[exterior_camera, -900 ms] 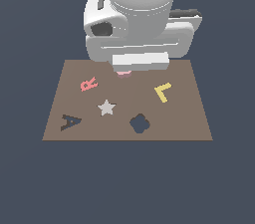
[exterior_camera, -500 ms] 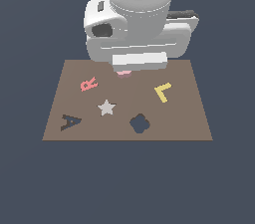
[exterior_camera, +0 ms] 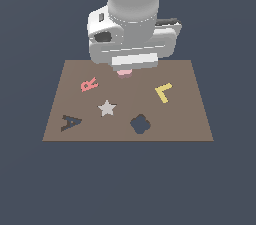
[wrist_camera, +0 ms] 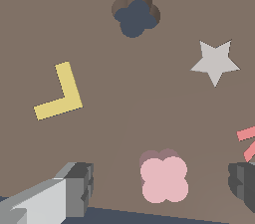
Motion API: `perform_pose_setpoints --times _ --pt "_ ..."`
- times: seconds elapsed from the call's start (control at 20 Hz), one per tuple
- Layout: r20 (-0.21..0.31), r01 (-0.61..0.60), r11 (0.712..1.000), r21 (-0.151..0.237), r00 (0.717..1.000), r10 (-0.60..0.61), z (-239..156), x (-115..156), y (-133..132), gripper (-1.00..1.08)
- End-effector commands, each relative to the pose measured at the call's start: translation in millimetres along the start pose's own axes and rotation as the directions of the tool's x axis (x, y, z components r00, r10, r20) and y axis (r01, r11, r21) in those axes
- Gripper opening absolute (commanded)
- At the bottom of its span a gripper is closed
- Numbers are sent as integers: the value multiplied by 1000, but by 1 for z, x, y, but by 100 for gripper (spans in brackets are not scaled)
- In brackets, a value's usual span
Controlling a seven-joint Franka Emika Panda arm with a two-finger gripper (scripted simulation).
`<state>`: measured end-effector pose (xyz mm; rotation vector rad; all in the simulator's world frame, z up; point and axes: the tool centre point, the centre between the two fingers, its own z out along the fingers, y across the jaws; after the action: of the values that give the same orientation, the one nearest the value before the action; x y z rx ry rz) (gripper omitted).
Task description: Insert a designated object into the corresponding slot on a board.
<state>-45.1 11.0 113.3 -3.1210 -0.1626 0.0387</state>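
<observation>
The designated object, a pale-pink clover-shaped piece [wrist_camera: 164,179], lies flat on the brown board [wrist_camera: 124,113] between my two fingers. My gripper [wrist_camera: 162,182] is open; both fingers stand well apart from the piece, touching nothing. In the exterior view the hand [exterior_camera: 132,44] hangs over the board's far middle, and only an edge of the pink piece [exterior_camera: 124,73] shows under it. The slot, a dark navy clover cutout [exterior_camera: 140,124] [wrist_camera: 135,14], is empty near the board's front edge, some way from the piece.
On the board [exterior_camera: 190,119] are a pink R [exterior_camera: 89,84], a grey star [exterior_camera: 106,107], a dark A [exterior_camera: 70,122] and a yellow L [exterior_camera: 164,92]. In the wrist view the star [wrist_camera: 214,62] and the L [wrist_camera: 60,93] lie between piece and slot.
The hand looks smaller in the exterior view, so it has come down toward the board over the pink piece. The piece has not moved.
</observation>
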Motion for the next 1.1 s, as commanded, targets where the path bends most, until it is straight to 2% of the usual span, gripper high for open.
perform_pose_setpoints --times 0.0,0.5,1.05 --pt "-4 21 1000 -4 1000 -21 14 -11 4 100" --pt "-19 82 997 -16 996 -82 55 -42 17 100" --pt "-21 92 996 -19 996 -92 66 -47 21 100"
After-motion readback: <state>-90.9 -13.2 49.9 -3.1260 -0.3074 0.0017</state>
